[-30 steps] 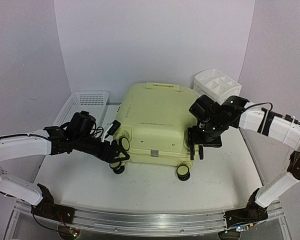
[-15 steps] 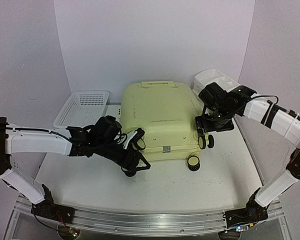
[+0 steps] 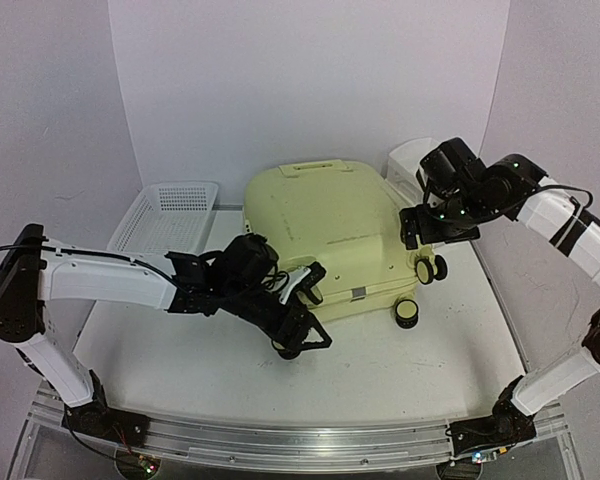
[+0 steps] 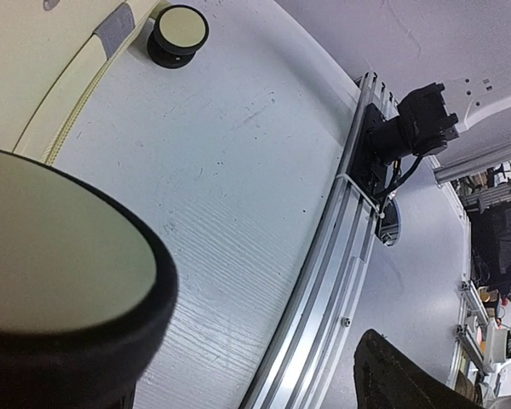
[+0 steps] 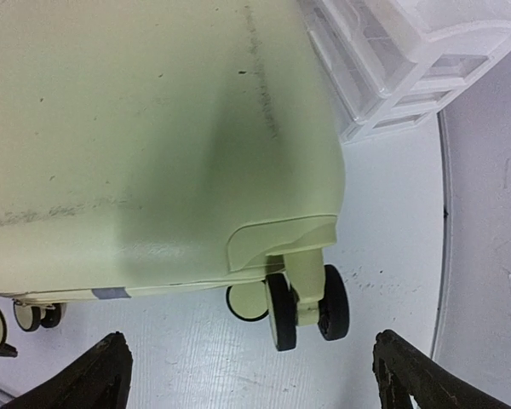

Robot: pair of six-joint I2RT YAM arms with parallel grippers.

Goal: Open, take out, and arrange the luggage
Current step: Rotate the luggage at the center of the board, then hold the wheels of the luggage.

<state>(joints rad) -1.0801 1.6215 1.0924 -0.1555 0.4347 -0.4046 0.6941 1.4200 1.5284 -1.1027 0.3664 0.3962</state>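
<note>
The luggage (image 3: 325, 225) lies flat and closed in the middle of the table (image 3: 410, 390), pale yellow-green shell up, its moulded handle at the far edge and its wheels toward the near edge. On its near-left corner the left gripper (image 3: 305, 312) hovers above the table, right at the suitcase's rim. The left wrist view is half filled by 1 cream-faced wheel (image 4: 60, 281) with a black tyre, very close to the camera. Only 1 finger (image 4: 400, 379) shows there, well apart from that wheel, so the jaws are spread and clamp nothing. A 2nd wheel (image 4: 177, 34) stands farther along the same edge. Over at the right side, the right gripper (image 5: 255, 375) hovers above the near-right corner. Both of its fingertips show at the bottom of the wrist view, spread wide with only bare table between them, and they touch no part of the case. The double wheel (image 5: 307, 307) sits just ahead of them. The white drawer organizer (image 5: 400, 51) stands just beside the case's far-right corner. The white mesh basket (image 3: 165, 215) rests at its far left.
</note>
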